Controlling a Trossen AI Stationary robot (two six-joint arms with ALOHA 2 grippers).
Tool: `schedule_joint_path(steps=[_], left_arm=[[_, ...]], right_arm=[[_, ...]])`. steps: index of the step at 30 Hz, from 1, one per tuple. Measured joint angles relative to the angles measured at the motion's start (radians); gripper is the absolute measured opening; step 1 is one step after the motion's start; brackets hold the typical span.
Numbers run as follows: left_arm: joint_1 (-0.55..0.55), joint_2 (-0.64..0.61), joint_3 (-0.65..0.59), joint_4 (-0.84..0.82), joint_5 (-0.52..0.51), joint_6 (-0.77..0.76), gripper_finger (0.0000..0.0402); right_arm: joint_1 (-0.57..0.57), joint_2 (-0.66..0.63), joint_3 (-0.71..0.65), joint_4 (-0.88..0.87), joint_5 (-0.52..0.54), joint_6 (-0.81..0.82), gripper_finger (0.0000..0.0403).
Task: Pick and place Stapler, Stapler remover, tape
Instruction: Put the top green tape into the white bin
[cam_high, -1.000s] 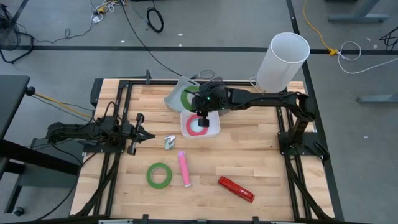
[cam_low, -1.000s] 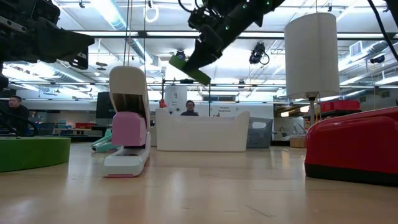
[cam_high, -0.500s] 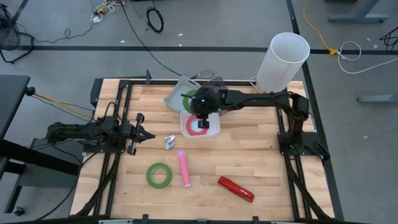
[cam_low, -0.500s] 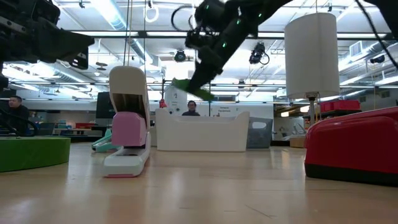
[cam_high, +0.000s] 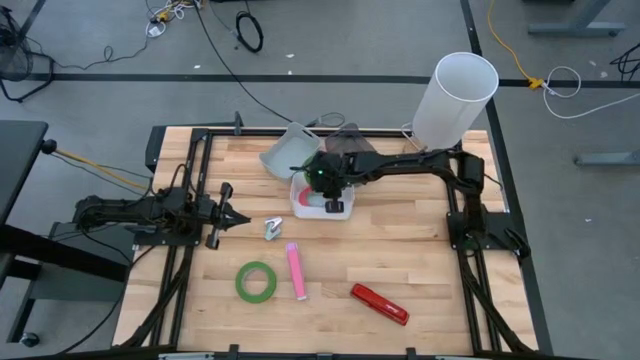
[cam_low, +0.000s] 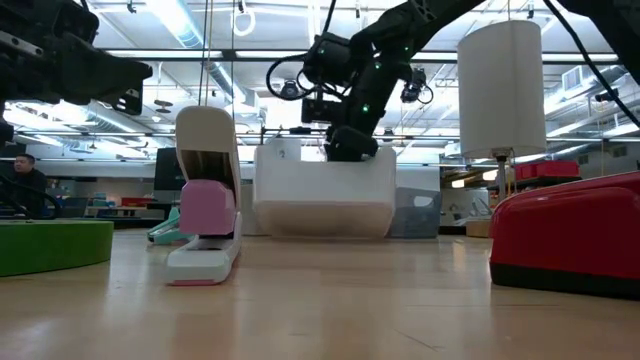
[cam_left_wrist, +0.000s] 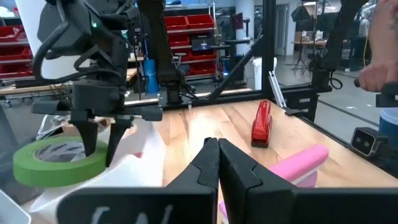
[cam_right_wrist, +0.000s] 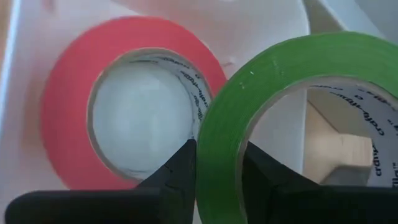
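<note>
At the left edge of the pale wooden-slat table (cam_high: 400, 265), the left gripper (cam_high: 232, 217) is held well above the surface, its jaws pressed together on nothing. Right of it lie a small metal staple remover (cam_high: 273, 229), a loose green tape ring (cam_high: 256, 282), a pink stapler (cam_high: 297, 271) and a red stapler (cam_high: 379, 304). At centre, the right gripper (cam_high: 335, 195) hangs over the white square plastic tray (cam_high: 297, 200), jaws clamped on the rim of a second green tape ring (cam_right_wrist: 298, 118) held nearly flat. The red tape ring (cam_right_wrist: 65, 118) lies flat in that tray. A second white tray (cam_high: 280, 152) stands tilted behind; a white cylinder (cam_high: 455, 100) stands at the table's far right corner.
</note>
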Motion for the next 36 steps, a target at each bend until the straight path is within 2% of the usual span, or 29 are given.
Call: schedule_joint_path(steps=[8,14,22,30,36], left_arm=[[0.000,0.000,0.000,0.000,0.000,0.000,0.0007],[0.000,0.000,0.000,0.000,0.000,0.000,0.0007],[0.000,0.000,0.000,0.000,0.000,0.000,0.0007],[0.000,0.000,0.000,0.000,0.000,0.000,0.0007],[0.000,0.000,0.000,0.000,0.000,0.000,0.0007]], right_arm=[[0.001,-0.027,0.000,0.017,-0.013,-0.001,0.0091],[0.005,-0.035,0.000,-0.007,-0.065,-0.002,0.0091],[0.037,-0.117,0.001,0.016,-0.083,-0.028,0.0091],[0.067,-0.128,0.001,-0.051,-0.293,-0.053,0.0091],[0.071,-0.097,0.001,-0.053,-0.283,-0.054,0.0091]])
